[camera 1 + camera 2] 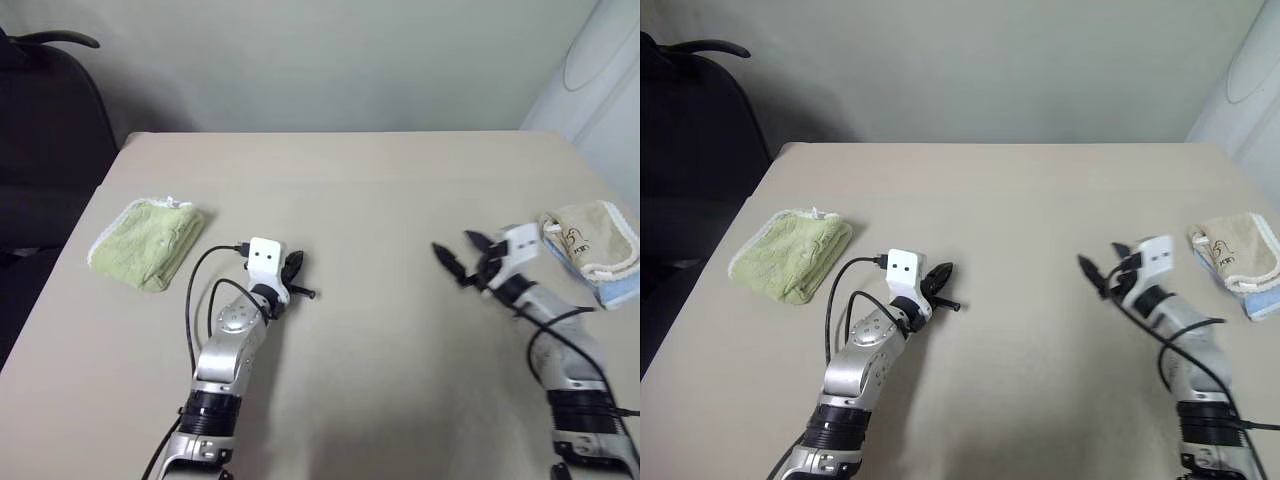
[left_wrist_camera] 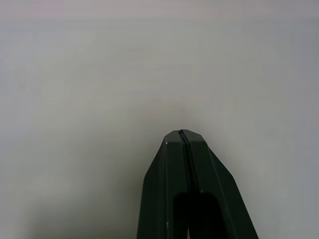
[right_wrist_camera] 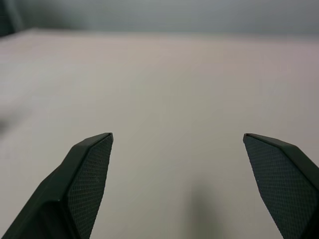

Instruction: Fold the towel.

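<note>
From my head camera's left eye, the towel [image 1: 592, 240] lies already folded at the far right edge of the table [image 1: 350, 190], a beige bundle resting on top of a light blue folded towel [image 1: 618, 290], with its long axis running roughly from the far-left down toward the near-right. My right gripper [image 1: 462, 256] sits just beside it, but its jaws face away, toward the middle of the table, so the towel lies behind and to the right of my fingertips; those jaws are spread wide and hold nothing. My left gripper [image 1: 300, 280] is near the table's centre, well apart from the towel, pinched together and empty, and closer to a lime-green folded towel [image 1: 148, 242] on the left side. From the right eye the same layout reads plainly: the beige towel hugs the right edge and my right arm is clearly the nearer one, so I judge any reach for it falls to that arm, and it would first have to swing its wrist round to the right. Along my left wrist, the two black fingers [image 2: 174, 189] are pressed flat against each other over bare tabletop. Along my right wrist, the fingers [image 3: 84, 184] stand far apart with open table between them and no cloth ahead, which agrees that I am aimed off the towel
</note>
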`<action>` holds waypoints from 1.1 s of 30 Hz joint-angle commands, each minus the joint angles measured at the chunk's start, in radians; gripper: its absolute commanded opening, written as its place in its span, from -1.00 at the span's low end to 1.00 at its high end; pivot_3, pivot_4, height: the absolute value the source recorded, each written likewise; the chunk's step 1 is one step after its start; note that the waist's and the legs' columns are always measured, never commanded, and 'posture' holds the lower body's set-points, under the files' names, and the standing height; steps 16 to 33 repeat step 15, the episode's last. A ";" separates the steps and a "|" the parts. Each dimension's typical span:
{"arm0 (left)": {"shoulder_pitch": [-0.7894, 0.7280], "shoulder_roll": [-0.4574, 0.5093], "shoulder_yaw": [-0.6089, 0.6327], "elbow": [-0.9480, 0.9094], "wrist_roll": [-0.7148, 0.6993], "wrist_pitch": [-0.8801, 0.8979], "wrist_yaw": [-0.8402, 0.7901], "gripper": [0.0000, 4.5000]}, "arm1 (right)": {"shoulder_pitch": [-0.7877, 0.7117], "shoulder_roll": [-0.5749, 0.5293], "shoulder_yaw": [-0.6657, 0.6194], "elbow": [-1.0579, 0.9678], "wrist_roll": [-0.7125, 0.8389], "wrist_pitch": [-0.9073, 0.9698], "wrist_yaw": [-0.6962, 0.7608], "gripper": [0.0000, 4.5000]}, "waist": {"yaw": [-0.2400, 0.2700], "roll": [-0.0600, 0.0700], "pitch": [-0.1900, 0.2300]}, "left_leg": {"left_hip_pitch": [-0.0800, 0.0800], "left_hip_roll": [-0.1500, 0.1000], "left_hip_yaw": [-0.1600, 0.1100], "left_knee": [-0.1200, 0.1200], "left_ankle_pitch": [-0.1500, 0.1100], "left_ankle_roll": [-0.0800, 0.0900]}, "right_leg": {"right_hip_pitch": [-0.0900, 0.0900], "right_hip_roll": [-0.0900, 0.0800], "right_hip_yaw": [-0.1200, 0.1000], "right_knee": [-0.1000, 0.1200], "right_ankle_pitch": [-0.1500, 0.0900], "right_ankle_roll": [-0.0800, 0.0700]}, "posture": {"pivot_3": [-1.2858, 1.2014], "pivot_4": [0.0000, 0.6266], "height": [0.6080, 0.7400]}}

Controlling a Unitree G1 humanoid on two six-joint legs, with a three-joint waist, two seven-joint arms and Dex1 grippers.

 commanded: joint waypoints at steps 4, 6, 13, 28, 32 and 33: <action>0.033 0.040 0.089 -0.049 0.003 -0.009 0.023 -1.00 | -0.080 0.038 0.024 0.077 -0.037 -0.095 0.052 0.97 | -0.004 0.000 0.000 | 0.000 0.000 0.000 0.000 0.000 -0.001 | 0.000 0.000 0.000 0.000 0.000 0.000 | 0.03 -0.52 1.00; 0.043 0.053 0.112 -0.060 0.006 -0.007 0.035 -1.00 | -0.095 0.046 0.025 0.102 -0.038 -0.106 0.066 0.97 | -0.006 0.000 0.000 | 0.000 0.000 0.000 0.000 0.001 -0.001 | 0.000 0.000 0.000 0.000 0.000 0.000 | 0.03 -0.52 1.00; 0.086 0.051 0.145 -0.127 -0.004 0.025 0.066 -1.00 | -0.104 0.089 0.044 0.120 -0.051 -0.127 0.082 0.97 | -0.003 0.000 0.000 | 0.000 0.000 0.000 0.000 0.001 -0.001 | 0.000 -0.001 -0.001 0.000 0.000 0.000 | 0.03 -0.52 1.00; 0.077 0.056 0.146 -0.130 -0.004 0.036 0.065 -1.00 | -0.110 0.095 0.045 0.111 -0.051 -0.125 0.085 0.97 | -0.003 0.000 0.000 | 0.000 0.000 0.000 0.000 0.001 -0.002 | 0.000 -0.001 -0.001 0.000 0.000 0.000 | 0.03 -0.52 1.00; 0.077 0.056 0.146 -0.130 -0.004 0.036 0.065 -1.00 | -0.110 0.095 0.045 0.111 -0.051 -0.125 0.085 0.97 | -0.003 0.000 0.000 | 0.000 0.000 0.000 0.000 0.001 -0.002 | 0.000 -0.001 -0.001 0.000 0.000 0.000 | 0.03 -0.52 1.00; 0.077 0.056 0.146 -0.130 -0.004 0.036 0.065 -1.00 | -0.110 0.095 0.045 0.111 -0.051 -0.125 0.085 0.97 | -0.003 0.000 0.000 | 0.000 0.000 0.000 0.000 0.001 -0.002 | 0.000 -0.001 -0.001 0.000 0.000 0.000 | 0.03 -0.52 1.00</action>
